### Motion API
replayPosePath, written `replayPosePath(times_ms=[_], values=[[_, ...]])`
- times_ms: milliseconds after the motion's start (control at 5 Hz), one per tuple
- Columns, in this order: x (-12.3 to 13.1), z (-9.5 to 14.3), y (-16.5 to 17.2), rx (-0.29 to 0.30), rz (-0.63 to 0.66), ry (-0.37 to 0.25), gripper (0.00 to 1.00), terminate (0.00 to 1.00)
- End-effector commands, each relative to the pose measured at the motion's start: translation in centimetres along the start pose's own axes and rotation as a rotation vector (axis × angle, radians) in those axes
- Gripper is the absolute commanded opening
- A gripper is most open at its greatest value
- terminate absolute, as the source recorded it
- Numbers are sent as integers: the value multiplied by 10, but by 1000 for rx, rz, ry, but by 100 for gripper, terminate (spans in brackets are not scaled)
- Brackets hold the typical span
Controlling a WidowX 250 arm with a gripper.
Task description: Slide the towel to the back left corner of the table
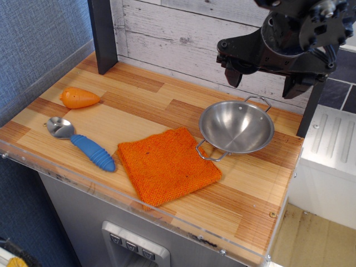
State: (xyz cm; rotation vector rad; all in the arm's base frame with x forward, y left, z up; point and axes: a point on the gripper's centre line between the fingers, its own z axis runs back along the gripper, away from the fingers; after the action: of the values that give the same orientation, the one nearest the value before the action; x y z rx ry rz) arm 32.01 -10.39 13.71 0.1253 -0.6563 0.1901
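The bright orange towel (167,164) lies flat on the wooden table (139,111), near the front edge at the middle, one corner touching the handle of the steel bowl. My black gripper (264,80) hangs high above the back right of the table, over the bowl, well away from the towel. Its two fingers (232,71) point down with a wide gap between them, and nothing is held.
A steel bowl (236,128) with wire handles sits right of the towel. A spoon with a blue handle (83,143) lies to the left. A small orange carrot toy (79,97) lies at the left. A dark post (103,36) stands at the back left corner. A clear acrylic rim (139,200) lines the front edge.
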Motion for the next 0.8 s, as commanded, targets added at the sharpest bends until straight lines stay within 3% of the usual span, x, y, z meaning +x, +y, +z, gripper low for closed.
replayPosePath(times_ms=[0,200,600], values=[[0,0,0,0,0,0,100,0],[-14,1,22,0,66,36,100,0],[-52,10,66,90,221,102,100,0]])
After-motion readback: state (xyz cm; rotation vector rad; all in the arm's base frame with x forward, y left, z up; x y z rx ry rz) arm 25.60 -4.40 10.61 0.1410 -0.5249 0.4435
